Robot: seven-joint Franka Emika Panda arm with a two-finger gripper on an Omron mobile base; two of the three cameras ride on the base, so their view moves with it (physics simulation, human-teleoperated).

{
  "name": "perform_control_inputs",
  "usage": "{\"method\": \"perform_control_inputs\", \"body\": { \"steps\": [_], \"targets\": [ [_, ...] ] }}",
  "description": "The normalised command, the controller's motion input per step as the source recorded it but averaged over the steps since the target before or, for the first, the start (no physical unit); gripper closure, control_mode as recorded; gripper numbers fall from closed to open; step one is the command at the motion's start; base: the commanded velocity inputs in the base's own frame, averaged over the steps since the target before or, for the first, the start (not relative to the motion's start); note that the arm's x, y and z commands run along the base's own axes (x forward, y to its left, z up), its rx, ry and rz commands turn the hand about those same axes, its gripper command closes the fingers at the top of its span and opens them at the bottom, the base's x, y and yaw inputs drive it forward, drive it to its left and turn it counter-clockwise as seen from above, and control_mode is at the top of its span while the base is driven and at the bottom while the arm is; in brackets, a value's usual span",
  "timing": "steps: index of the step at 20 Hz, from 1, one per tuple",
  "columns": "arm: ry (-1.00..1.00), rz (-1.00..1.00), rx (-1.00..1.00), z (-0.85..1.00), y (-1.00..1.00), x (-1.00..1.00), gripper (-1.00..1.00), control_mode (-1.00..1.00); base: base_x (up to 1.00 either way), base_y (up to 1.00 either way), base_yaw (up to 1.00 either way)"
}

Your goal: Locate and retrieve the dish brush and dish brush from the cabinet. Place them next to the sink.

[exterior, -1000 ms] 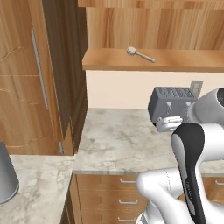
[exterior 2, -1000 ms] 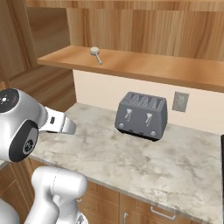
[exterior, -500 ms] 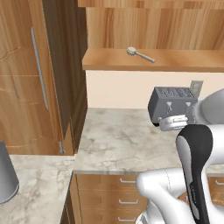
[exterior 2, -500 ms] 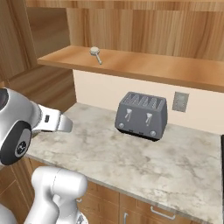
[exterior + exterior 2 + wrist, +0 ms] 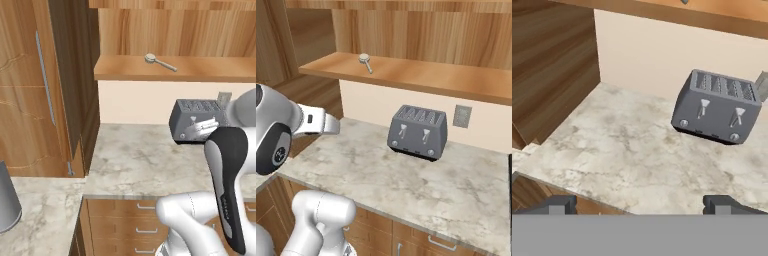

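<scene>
The pale dish brush (image 5: pixel 159 61) is lying flat on the cabinet (image 5: pixel 421 77) ledge, awaiting retrieval. The end effector (image 5: pixel 639 204) is hovering over the tabletop (image 5: pixel 637 155), fingers apart, gripping nothing, presumably readying to reach up.

Pale dish brush (image 5: pixel 365 61) lying on cabinet ledge (image 5: pixel 421 77); toaster (image 5: pixel 417 131) on counter (image 5: pixel 381 170) below.

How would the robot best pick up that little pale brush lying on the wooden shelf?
Probably by its thin handle, coming from the open front of the cabinet ledge. The dish brush lies flat, round head toward the back wall and handle pointing outward, so open fingers could close across the handle.
</scene>
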Motion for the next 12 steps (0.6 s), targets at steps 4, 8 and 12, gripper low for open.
{"method": "perform_control_inputs", "body": {
  "steps": [4, 8, 12],
  "targets": [
    [-0.04, 0.08, -0.05, 0.37, -0.09, 0.29, -1.0, -1.0, 0.0, 0.0, 0.0],
    [-0.14, 0.14, 0.0, 0.19, -0.12, 0.38, -1.0, -1.0, 0.0, 0.0, 0.0],
    [-0.11, 0.14, 0.0, 0.21, -0.04, 0.47, -1.0, -1.0, 0.0, 0.0, 0.0]
  ]
}}
